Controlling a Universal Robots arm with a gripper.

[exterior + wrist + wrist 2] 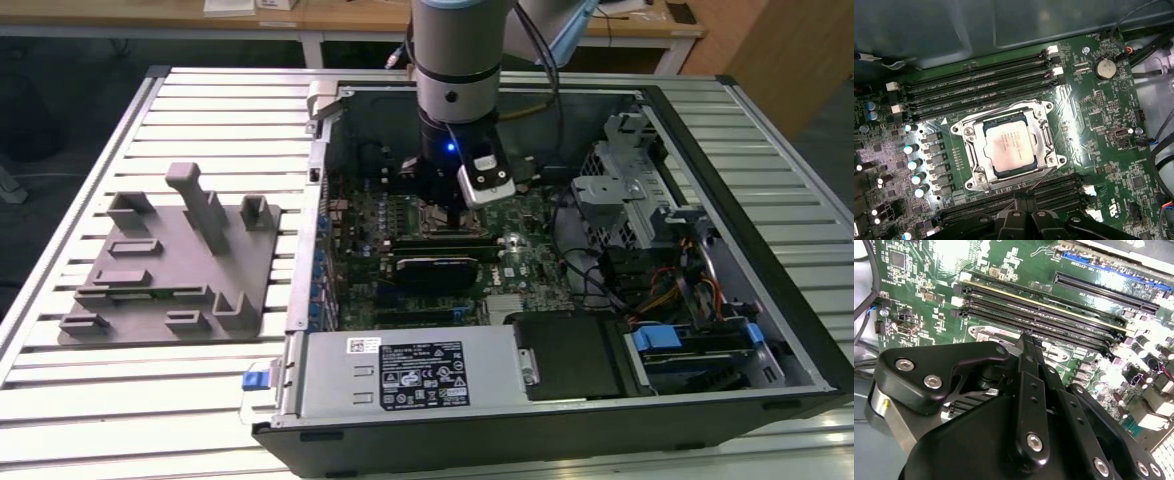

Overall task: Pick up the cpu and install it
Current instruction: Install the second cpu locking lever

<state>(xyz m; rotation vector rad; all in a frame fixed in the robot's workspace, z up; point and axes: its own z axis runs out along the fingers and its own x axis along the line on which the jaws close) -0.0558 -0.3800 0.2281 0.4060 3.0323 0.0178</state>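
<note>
Basically the cpu point(1008, 145) already sits in the metal socket frame point(1046, 145) on the motherboard point(1094, 130) — centre of the first wrist view, flat, pale silver top up, memory slots point(979, 85) running above it. The end effector point(1021, 200) hangs just over the board at the lower edge of that frame; fingers look drawn together with nothing between them, so clenched and empty by my read, though the tips are partly hidden. In the exterior view the arm point(457, 60) stands upright in the open computer case point(747, 250), upper centre, with the grey fixture point(174, 260) on the slatted worktop point(80, 400) at the exterior view's left.

Handling, as a judgement — the chip is light, thin, stiff, with a smooth slippery lid and delicate contacts underneath. Best taken by opposite edges, kept level, never pressed hard into the socket.
</note>
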